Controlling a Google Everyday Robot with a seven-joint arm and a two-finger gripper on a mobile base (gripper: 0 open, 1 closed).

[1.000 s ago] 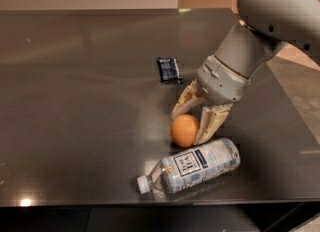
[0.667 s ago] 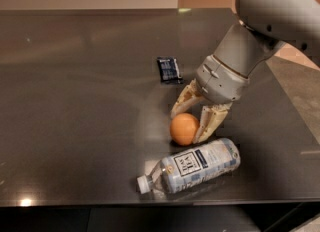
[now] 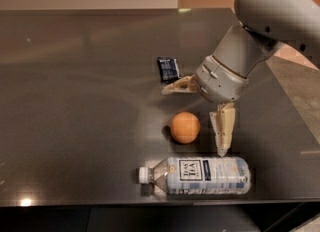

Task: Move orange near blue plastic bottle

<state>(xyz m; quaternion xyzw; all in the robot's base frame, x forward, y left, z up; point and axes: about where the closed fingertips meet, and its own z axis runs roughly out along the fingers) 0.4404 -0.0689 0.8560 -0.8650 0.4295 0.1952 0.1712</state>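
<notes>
the tool [image 3: 193, 122] has released: its fingers, closed around the orange [image 3: 185, 127] a second ago, are now spread wide, one reaching toward the dark packet [image 3: 168, 69], one just beside the fruit. the orange rests free on the worktop [image 3: 75, 106], near the blue plastic bottle [image 3: 200, 175] but not touching it. placement appears complete; withdrawal without nudging the orange likely remains.

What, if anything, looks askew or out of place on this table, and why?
The blue plastic bottle lies on its side by the front edge, cap pointing left, not upright. No spill shows. The orange sits just behind it, and the gripper is open, fingers flanking the orange.
</notes>
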